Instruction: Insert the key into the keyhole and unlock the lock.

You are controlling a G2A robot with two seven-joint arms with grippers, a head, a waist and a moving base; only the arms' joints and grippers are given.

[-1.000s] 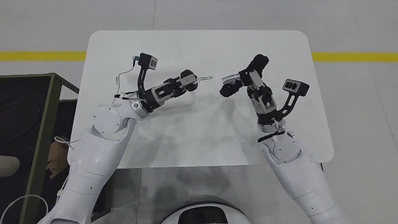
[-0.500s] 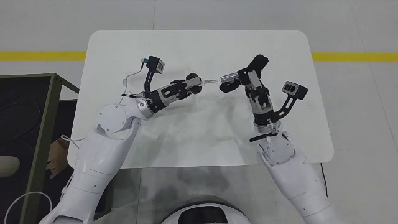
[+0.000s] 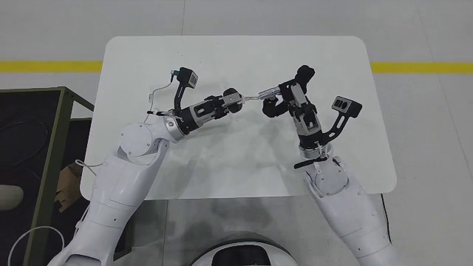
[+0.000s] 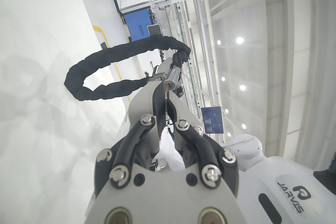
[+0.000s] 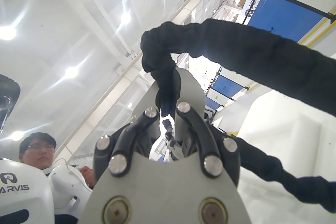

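Left gripper (image 3: 236, 100) fingers are closed on the key (image 4: 166, 104), whose thin blade is pointed at the keyhole (image 4: 170, 86) in the silver face of the lock cylinder (image 4: 173, 76). The tip is at the slot, though how deep it is seated cannot be told. Both are held in the air above the white surface (image 3: 222, 155), near its middle. The blade is best lined up with the cylinder's axis and pushed straight in, without side load, until it is fully home; only then should the wrist be rolled to turn it. The cable lock (image 3: 267, 91) is clamped by the right gripper (image 5: 169, 99) at the end of its black sleeved cable (image 5: 262, 64). A firm counter-hold is therefore needed there, or the cylinder is likely to swing away under the push.
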